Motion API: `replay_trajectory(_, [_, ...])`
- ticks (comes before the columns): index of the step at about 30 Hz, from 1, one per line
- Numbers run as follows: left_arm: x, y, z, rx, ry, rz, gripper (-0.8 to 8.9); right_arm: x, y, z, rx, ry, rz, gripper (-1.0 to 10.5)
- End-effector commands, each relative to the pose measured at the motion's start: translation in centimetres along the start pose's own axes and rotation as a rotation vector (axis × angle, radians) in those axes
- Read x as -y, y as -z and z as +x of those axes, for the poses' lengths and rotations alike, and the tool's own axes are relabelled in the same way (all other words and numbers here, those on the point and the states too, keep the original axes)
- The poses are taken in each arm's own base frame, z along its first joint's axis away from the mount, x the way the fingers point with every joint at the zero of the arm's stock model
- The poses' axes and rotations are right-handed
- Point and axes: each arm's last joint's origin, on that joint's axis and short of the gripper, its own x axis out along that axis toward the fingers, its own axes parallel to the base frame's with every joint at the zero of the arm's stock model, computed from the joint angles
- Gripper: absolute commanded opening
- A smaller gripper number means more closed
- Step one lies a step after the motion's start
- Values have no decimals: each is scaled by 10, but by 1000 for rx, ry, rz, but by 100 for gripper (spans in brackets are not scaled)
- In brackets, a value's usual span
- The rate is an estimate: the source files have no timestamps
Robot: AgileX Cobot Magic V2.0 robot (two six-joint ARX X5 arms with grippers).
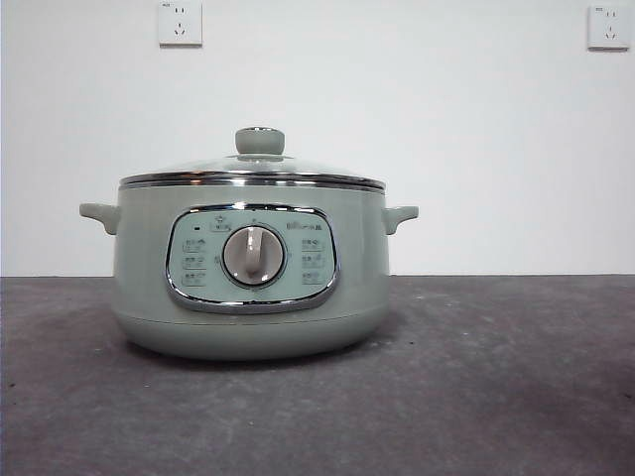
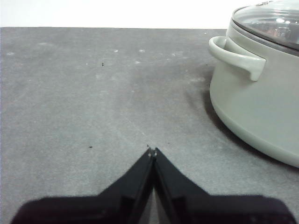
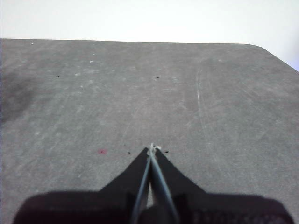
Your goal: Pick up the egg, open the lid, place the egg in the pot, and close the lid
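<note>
The sage-green pot (image 1: 250, 273) stands in the middle of the grey table in the front view, its silver dial facing the camera. The glass lid (image 1: 253, 171) with its green knob (image 1: 260, 140) rests shut on the pot. The egg is out of view in every frame. My left gripper (image 2: 152, 151) is shut with nothing in it, low over bare table, with the pot (image 2: 254, 98) and one side handle (image 2: 236, 56) off to its side. My right gripper (image 3: 152, 149) is also shut and empty over bare table. Neither arm shows in the front view.
A white wall with two sockets (image 1: 180, 22) (image 1: 607, 27) stands behind the table. The table's far edge and a rounded corner (image 3: 261, 46) show in the right wrist view. Grey tabletop (image 1: 496, 397) lies on both sides of the pot.
</note>
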Motion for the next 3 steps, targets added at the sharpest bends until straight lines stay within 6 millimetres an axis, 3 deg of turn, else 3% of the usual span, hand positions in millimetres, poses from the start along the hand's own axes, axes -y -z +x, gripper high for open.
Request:
replay_trajectory(1, [0, 3, 1, -5, -2, -7, -3, 0, 2, 1, -1, 1, 11, 1])
replay_trajectory(3, [0, 3, 1, -5, -2, -7, -3, 0, 2, 1, -1, 1, 11, 1])
